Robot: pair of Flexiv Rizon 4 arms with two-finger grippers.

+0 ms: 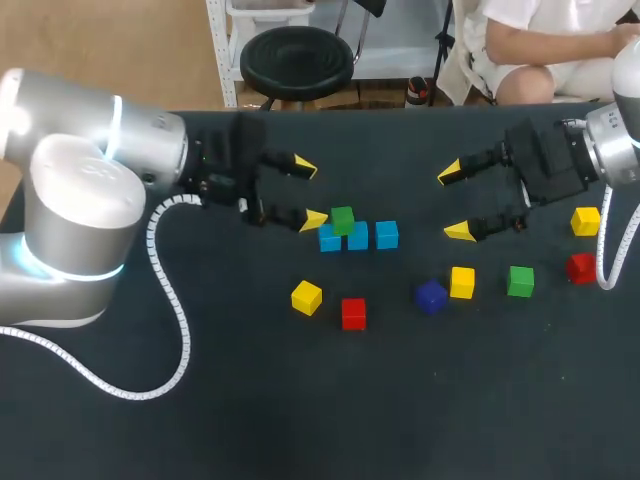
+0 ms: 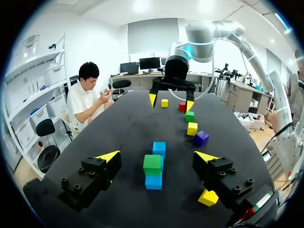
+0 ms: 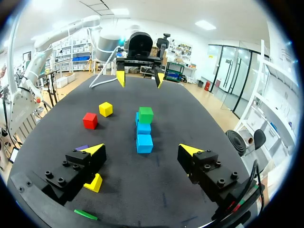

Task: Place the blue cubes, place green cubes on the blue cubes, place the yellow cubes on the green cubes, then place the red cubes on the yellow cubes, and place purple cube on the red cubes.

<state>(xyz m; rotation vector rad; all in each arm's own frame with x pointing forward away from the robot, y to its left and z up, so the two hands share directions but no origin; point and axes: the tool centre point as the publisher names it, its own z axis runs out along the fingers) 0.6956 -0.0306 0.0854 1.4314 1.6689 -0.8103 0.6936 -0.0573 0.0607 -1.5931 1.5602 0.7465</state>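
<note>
Three blue cubes (image 1: 387, 234) lie in a row at the table's middle. One green cube (image 1: 342, 220) rests on the left end of that row. My left gripper (image 1: 310, 192) hangs open just left of the row; in its wrist view the green cube (image 2: 152, 164) and the blue cube (image 2: 153, 181) under it show between the open fingers (image 2: 108, 156). My right gripper (image 1: 454, 203) stands open to the right of the row, holding nothing. Loose cubes lie nearer the front: yellow (image 1: 306, 297), red (image 1: 353, 313), purple (image 1: 430, 296), yellow (image 1: 462, 282), green (image 1: 520, 281).
A red cube (image 1: 580, 267) and a yellow cube (image 1: 585, 221) sit at the far right under my right arm. A white cable (image 1: 170, 300) loops across the table's left part. In the right wrist view the blue row (image 3: 144, 143) runs ahead of the open fingers.
</note>
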